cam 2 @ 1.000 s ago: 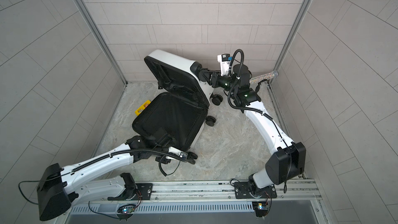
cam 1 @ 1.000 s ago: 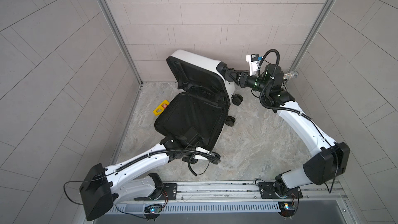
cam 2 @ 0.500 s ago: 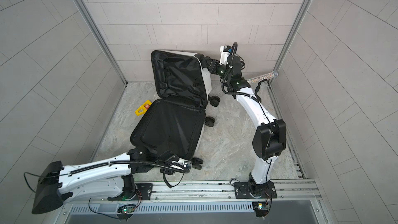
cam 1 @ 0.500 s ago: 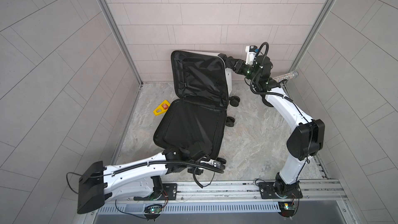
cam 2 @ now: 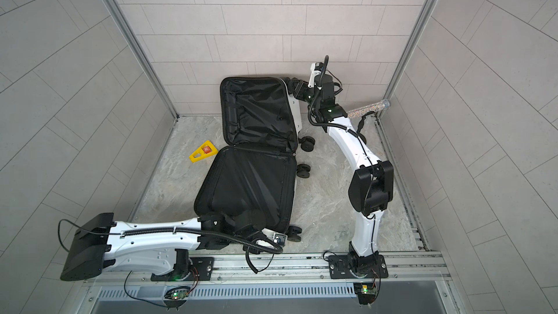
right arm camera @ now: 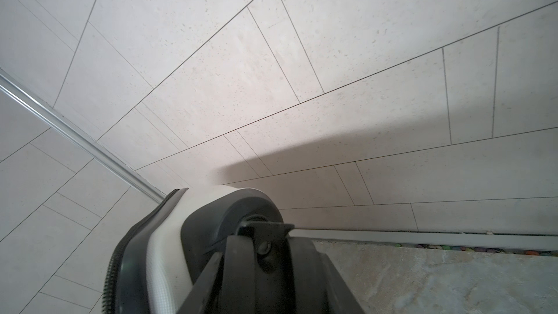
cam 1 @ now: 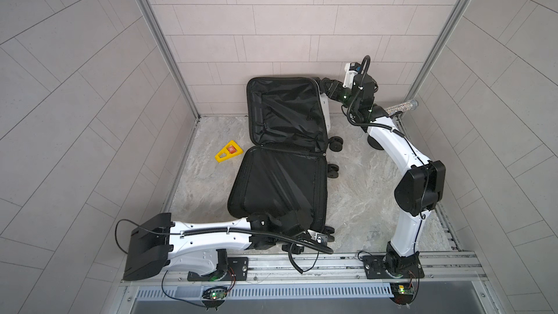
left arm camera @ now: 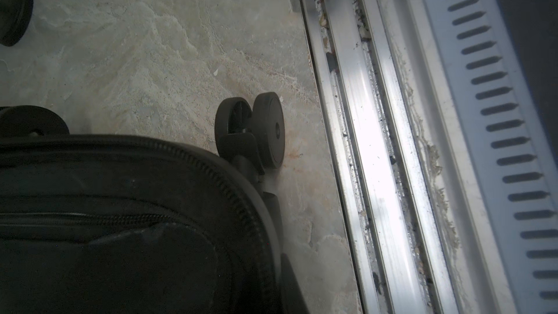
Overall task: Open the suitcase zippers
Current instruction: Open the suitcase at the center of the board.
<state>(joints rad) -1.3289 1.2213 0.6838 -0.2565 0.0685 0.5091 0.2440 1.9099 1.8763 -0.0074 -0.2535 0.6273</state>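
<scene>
The white suitcase point(cam 1: 325, 110) point(cam 2: 297, 116) lies wide open, black lining showing. One half lies flat on the floor point(cam 1: 277, 182). The other stands up against the back wall point(cam 1: 287, 110). The black zipper track point(left arm camera: 229, 194) point(right arm camera: 107, 276) runs free round both rims. My right gripper point(cam 1: 321, 81) point(cam 2: 290, 81) point(right arm camera: 268, 267) is shut on a spinner wheel at the upright half's top corner. My left gripper point(cam 1: 302, 228) point(cam 2: 265, 231) point(left arm camera: 287, 297) is shut at the flat half's near corner, beside a wheel point(left arm camera: 265, 128). What it touches is hidden.
A yellow wedge with a red block point(cam 1: 228, 151) point(cam 2: 203, 151) lies left of the suitcase. A glitter tube point(cam 1: 403, 107) point(cam 2: 367, 108) leans in the back right corner. The metal rail point(cam 1: 332, 262) point(left arm camera: 371, 146) runs along the front. Tiled walls close three sides.
The far half has swung from tilted over the flat half to upright against the back wall, with my right gripper on its wheel. My left arm sank lower at the front.
</scene>
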